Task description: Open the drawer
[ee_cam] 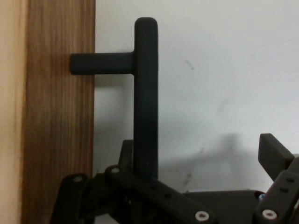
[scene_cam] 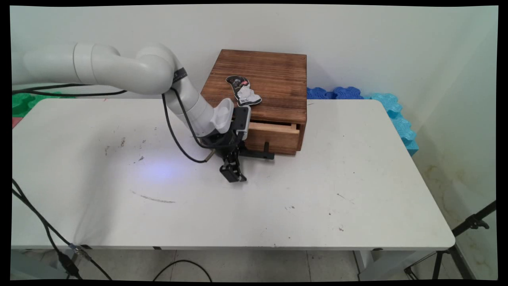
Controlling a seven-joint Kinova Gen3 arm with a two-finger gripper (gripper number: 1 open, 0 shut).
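The black handle (ee_cam: 145, 93) of the wooden drawer (scene_cam: 273, 137) is the thing nearest the gripper (scene_cam: 234, 174); in the hand view it shows as a long bar standing off the drawer's wood front on a short post, with the bar's lower end running down behind the gripper's black linkage. The fingers (ee_cam: 275, 156) are spread apart: one fingertip stands well off to the side of the bar over bare table, while the other lies close against the bar near the drawer front, though whether it actually touches the bar cannot be told. The drawer sits in the bottom of a brown wooden box (scene_cam: 262, 79) and is pulled out a little, its paler top edge showing under the box's front. The box stands at the far side of the white table (scene_cam: 317, 198), close to the wall. On the box's top lies a crumpled black and silver packet (scene_cam: 244, 91), a little left of the middle. In the main view the white arm reaches in from the left and bends down just in front of the box, with black cables hanging from it. Behind the table, against the wall, lie blue foam pieces (scene_cam: 345, 93) to the right of the box.
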